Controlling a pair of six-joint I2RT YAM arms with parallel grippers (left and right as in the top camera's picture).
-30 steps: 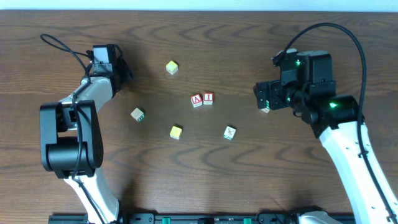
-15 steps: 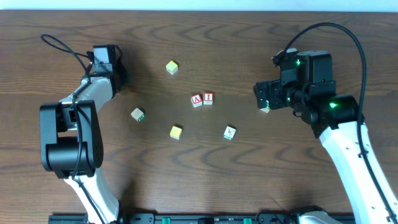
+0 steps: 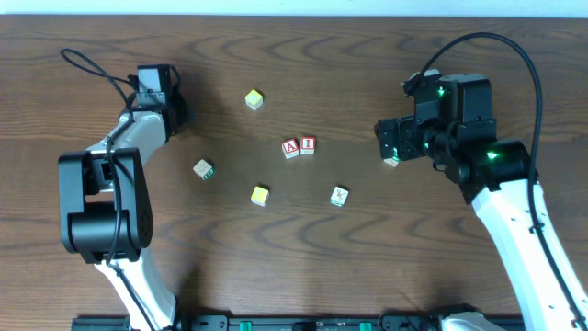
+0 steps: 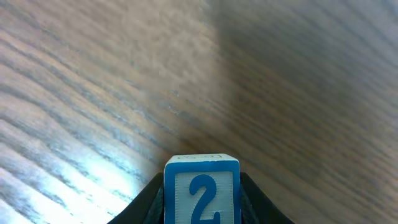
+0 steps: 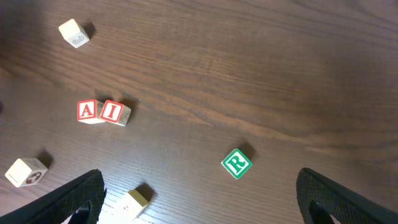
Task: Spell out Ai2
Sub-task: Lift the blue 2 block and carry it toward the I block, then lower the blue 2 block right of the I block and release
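You see a big dark brown wooden table [image 3: 367,267] with two arms on it. The left arm [image 3: 101,198] reaches to about 10 o'clock on the table. The right arm [image 3: 514,211] reaches to about 3 o'clock.

The left gripper [image 3: 177,106] is clenched. In the left wrist view its dark fingers [image 4: 252,199] squeeze both sides of the small blue-framed "2" cube [image 4: 202,190], with the 2 facing the camera. The right gripper [image 5: 200,190] is spread wide and grasps nothing.

The small red-framed "A" cube [image 3: 291,148] and the small red-framed "I" cube [image 3: 308,144] sit near the middle of the table. They touch. The A is on the I's 9 o'clock side.

From that pair, a green "R" cube [image 5: 236,163] lies at 3 o'clock. One plain yellow cube [image 3: 254,99] lies at 11 o'clock and another yellow cube [image 3: 260,194] at 7 o'clock. A pale green-marked cube [image 3: 203,169] lies near 8 o'clock, well apart. The R cube [image 3: 391,162] peeks out just under the right gripper.
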